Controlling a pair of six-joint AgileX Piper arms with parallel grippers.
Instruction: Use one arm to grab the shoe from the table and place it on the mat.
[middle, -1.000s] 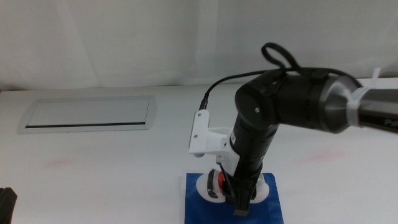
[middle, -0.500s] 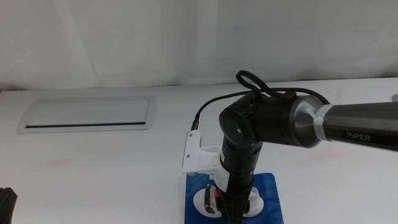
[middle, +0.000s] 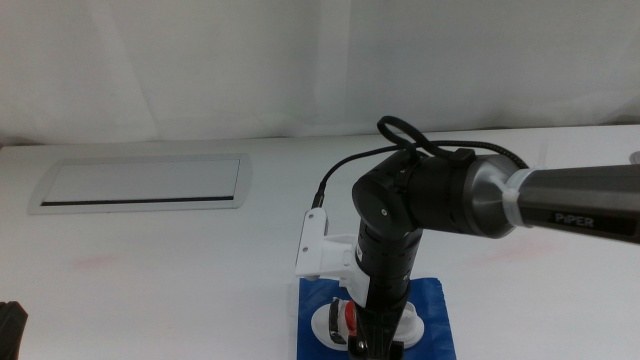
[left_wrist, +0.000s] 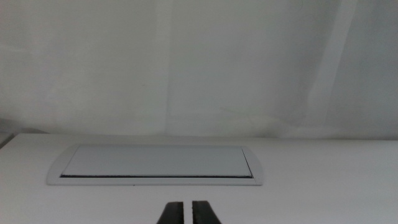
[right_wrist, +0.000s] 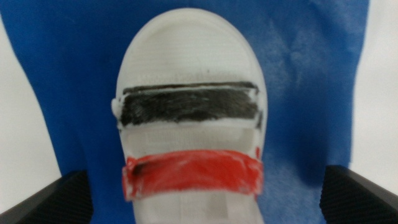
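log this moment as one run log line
phase: release | right end effector: open, jaws either side of shoe | shoe: on mat | left end effector: waiting near table edge, nearly closed

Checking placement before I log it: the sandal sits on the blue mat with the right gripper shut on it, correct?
Not quite. The right wrist view shows the right gripper open, its jaws spread wide on either side of the sandal. The sandal does lie on the blue mat.
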